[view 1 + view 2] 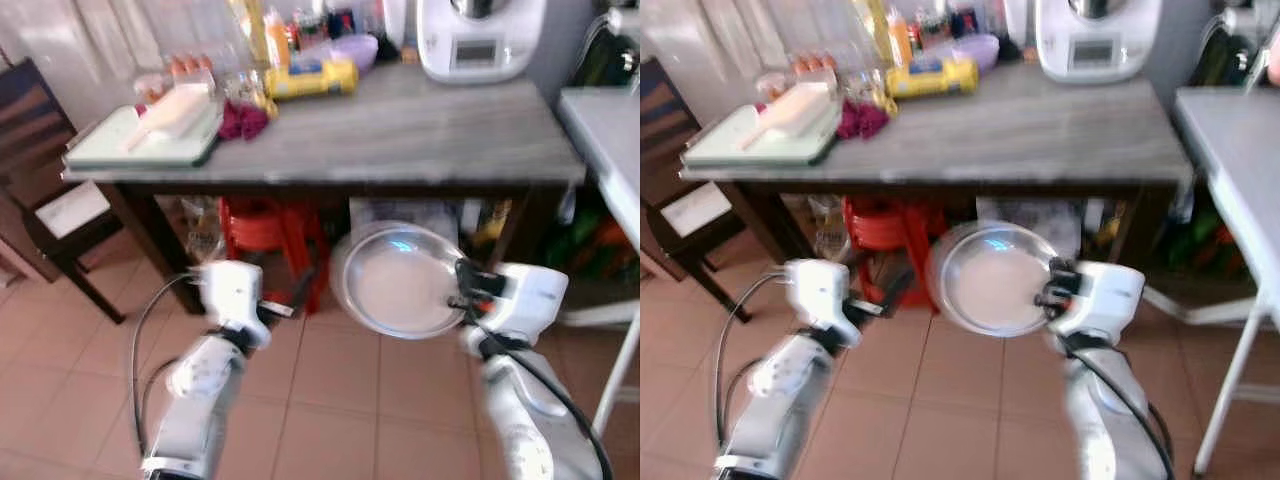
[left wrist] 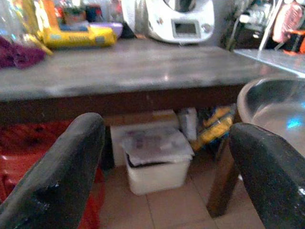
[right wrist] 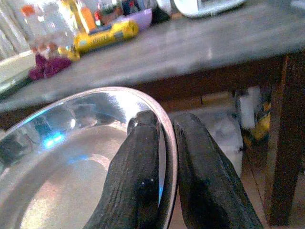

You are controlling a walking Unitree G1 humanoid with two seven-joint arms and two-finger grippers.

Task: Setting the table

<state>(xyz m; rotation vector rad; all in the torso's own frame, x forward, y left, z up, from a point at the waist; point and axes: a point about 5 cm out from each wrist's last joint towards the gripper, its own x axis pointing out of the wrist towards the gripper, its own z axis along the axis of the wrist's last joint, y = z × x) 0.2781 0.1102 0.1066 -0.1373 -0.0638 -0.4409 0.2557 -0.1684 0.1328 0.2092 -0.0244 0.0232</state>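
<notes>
Right wrist view: 1 steel plate [image 3: 71, 162], seemingly tool-pinched [image 3: 164, 143].

There was one round shiny steel plate [image 1: 398, 280], one grey wood-grain table [image 1: 420, 135], one white kitchen machine [image 1: 480, 35], one yellow packet [image 1: 310, 78], one pale green tray [image 1: 140, 145], one purple bowl [image 1: 352, 48], one dark wooden chair [image 1: 45, 190], and two black-fingered grippers.
</notes>
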